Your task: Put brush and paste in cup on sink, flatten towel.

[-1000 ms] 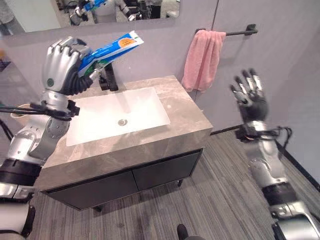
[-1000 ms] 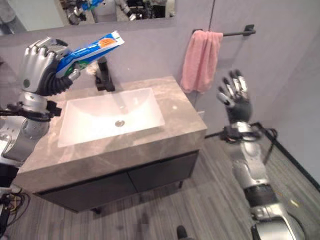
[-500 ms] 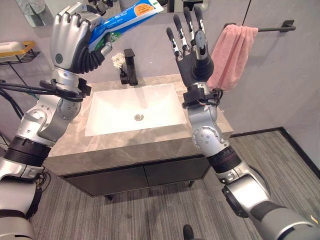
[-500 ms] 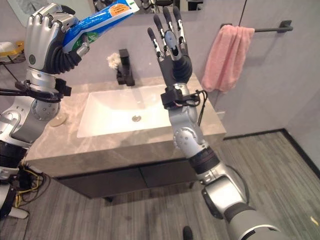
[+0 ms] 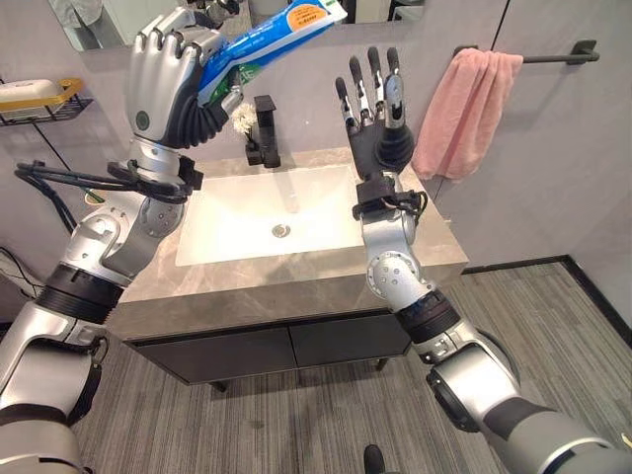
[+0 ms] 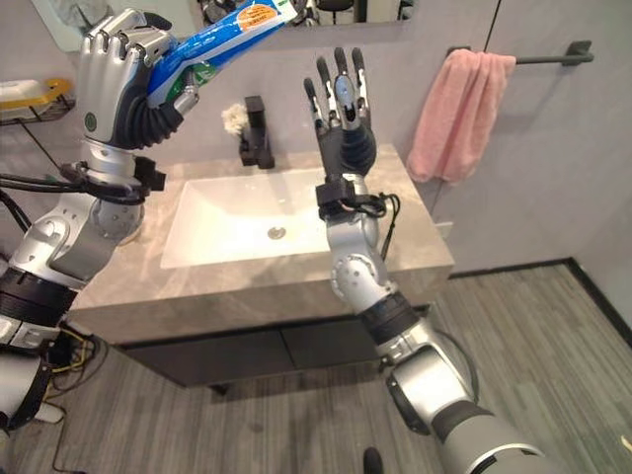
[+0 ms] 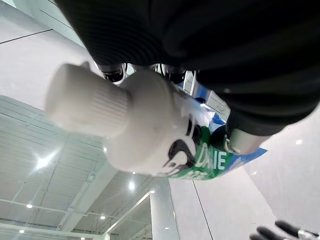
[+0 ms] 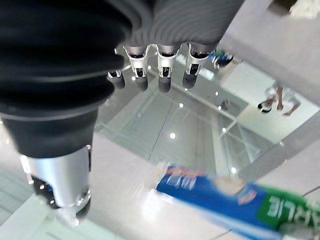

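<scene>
A blue, green and orange toothpaste tube is held high over the left end of the counter, with my left hand shut round its lower end. Its white cap sticks out below the fist in the left wrist view. My right hand is raised over the sink's right side, open, fingers straight and pointing up; it holds nothing. The tube also shows past them. A pink towel hangs bunched on a black bar on the wall to the right.
A white basin is set in the grey stone counter, with a black faucet and a small white flower behind it. A wire shelf with a yellow dish hangs at the left wall. Dark cabinet doors below.
The camera has turned towards the sink. My right hand has swung from beside the towel to in front of the mirror over the sink, still open. The left hand keeps hold of the tube.
</scene>
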Available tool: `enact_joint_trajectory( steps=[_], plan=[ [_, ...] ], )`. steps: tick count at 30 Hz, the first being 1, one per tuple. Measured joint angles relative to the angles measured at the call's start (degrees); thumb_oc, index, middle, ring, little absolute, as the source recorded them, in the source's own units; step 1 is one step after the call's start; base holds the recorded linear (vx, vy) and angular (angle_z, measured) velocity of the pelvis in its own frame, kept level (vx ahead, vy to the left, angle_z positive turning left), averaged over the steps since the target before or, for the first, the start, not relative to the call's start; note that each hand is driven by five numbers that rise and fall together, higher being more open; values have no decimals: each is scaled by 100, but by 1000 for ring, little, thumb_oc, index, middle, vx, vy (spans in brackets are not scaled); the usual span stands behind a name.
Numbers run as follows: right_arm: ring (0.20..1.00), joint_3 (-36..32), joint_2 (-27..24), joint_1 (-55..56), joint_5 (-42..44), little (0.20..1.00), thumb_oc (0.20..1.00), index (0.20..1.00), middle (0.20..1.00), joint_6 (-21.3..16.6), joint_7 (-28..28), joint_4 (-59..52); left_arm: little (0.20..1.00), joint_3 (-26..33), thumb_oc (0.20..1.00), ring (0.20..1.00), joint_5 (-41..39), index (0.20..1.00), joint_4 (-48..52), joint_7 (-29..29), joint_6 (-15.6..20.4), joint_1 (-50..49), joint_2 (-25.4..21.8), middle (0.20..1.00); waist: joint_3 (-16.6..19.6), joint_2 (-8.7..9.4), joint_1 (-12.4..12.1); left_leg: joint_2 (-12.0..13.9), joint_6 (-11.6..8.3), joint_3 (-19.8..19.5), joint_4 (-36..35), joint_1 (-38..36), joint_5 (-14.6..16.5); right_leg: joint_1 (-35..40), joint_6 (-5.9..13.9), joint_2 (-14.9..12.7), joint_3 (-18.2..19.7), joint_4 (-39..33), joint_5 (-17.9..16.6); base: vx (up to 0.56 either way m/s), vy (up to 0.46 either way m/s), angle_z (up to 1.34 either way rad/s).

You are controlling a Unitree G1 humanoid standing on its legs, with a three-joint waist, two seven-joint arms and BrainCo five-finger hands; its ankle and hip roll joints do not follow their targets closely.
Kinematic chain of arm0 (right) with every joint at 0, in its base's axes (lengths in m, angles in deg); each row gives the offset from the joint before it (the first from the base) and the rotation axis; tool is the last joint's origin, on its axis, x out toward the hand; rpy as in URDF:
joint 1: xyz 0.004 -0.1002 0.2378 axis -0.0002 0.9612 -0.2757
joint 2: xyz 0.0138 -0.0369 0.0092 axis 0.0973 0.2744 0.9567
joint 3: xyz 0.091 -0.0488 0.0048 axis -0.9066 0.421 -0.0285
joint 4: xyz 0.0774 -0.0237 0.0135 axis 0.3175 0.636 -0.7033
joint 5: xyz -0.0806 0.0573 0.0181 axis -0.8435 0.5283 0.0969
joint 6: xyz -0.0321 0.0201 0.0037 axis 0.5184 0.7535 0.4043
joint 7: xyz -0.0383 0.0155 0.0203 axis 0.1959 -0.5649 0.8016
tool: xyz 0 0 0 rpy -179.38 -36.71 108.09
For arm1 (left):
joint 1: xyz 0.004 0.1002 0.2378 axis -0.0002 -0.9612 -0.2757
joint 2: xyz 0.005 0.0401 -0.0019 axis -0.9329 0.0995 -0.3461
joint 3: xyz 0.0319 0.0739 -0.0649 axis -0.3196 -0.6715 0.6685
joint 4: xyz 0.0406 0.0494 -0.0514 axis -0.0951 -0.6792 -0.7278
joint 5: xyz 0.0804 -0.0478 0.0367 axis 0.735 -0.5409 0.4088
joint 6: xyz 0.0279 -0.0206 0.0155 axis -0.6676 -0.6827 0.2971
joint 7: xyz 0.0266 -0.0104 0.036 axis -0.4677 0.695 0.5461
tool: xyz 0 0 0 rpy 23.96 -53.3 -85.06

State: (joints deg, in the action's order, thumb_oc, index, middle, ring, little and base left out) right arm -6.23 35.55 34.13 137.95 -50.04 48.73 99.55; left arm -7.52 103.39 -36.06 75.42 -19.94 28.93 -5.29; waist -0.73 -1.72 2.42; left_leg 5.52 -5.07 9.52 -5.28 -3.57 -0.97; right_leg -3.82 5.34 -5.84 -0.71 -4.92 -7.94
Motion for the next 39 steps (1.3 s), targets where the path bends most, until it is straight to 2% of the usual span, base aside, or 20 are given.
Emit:
enact_joint_trajectory(
  steps=[8, 20, 28, 39],
  plan=[
    [1000, 464, -97, -61, -7, 1000, 1000, 1000, 1000, 225, 87, 50, 200, -263, 200, 200, 2, 200, 205, -13, 21, -2, 63, 200, 6, 10, -8, 1, -2, -41, 0, 27, -7, -3, -1, -2, -32, 0, 0, 4, -1, 2],
    [1000, 676, -167, -532, -20, 1000, 1000, 1000, 1000, 398, 29, 117, 200, -289, 200, 200, -13, 200, 578, -288, 461, -7, 75, 200, 24, 39, -18, 17, -13, -99, 0, 66, -39, -2, -2, 5, -107, 0, 0, 2, -2, 2],
    [1000, 663, -240, -649, -139, 1000, 1000, 1000, 1000, 399, -27, 107, 200, -287, 200, 200, -16, 200, 629, -336, 499, -100, -62, 200, 27, 43, -19, 20, -14, -99, 0, 64, -44, 2, -4, 7, -110, 0, -1, 0, 0, 0],
    [1000, 567, -145, -722, -467, 1000, 1000, 1000, 1000, 320, 286, -65, 200, -277, 200, 200, -182, 200, 673, -508, 504, -488, -55, 200, 26, 41, -41, 24, -15, -100, 0, 62, -47, 7, -5, 9, -116, -1, -1, 0, 0, 0]
  ],
)
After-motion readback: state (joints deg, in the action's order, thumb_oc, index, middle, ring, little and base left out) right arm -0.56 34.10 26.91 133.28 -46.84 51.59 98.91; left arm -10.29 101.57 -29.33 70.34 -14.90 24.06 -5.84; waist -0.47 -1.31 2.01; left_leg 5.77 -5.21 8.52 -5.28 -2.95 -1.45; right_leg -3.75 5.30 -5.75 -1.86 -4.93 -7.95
